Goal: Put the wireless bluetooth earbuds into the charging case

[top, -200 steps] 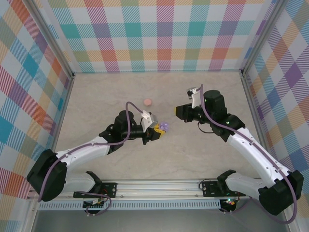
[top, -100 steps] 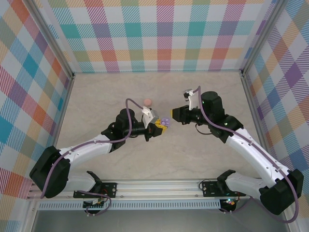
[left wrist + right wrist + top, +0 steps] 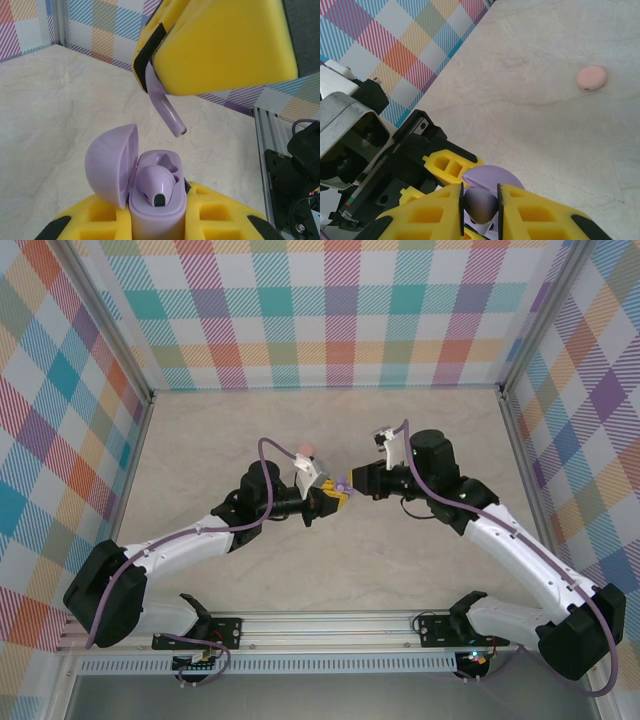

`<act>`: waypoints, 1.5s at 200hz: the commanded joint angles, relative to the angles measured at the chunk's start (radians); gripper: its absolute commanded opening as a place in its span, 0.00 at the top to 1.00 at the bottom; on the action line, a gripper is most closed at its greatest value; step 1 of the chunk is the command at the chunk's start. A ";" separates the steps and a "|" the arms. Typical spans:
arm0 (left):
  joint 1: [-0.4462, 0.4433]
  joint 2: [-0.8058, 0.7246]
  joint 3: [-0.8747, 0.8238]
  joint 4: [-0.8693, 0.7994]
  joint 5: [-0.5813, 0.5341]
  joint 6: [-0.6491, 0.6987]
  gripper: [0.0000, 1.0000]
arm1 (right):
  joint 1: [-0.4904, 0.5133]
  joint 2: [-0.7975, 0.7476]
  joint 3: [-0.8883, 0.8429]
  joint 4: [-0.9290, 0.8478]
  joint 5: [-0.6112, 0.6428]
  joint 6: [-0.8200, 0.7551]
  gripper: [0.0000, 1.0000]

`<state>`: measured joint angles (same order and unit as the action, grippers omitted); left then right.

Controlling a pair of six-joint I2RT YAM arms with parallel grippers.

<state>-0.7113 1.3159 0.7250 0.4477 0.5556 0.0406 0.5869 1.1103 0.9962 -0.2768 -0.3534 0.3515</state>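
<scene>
Lilac earbud [image 3: 167,107] hangs stem-down just above the open lilac case [image 3: 157,220]; the second insertion looks to be in hand.
Low centre in the left wrist view, the left jaws clamp the case, with one seated earbud [image 3: 157,186] inside. Above, the right jaws pinch the other bud's head. Next: line its stem with the empty socket, lower, let go. A pink case [image 3: 591,77] lies beyond, upper right of the right wrist view.

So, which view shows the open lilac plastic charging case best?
The left wrist view: the open lilac plastic charging case is close, lid raised, one lilac earbud seated. The right wrist view catches part of its lid; the top view, a tiny purple speck.
</scene>
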 commanded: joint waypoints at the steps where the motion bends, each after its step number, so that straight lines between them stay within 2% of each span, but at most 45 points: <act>1: -0.016 0.006 0.032 0.030 0.000 -0.022 0.98 | 0.011 0.010 0.001 0.034 -0.015 -0.009 0.76; 300: -0.016 0.042 0.080 0.013 -0.005 -0.125 1.00 | 0.022 0.028 -0.007 0.035 0.026 -0.030 0.76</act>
<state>-0.7113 1.3533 0.7666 0.4465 0.5556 -0.0673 0.5983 1.1336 0.9962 -0.2661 -0.3294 0.3504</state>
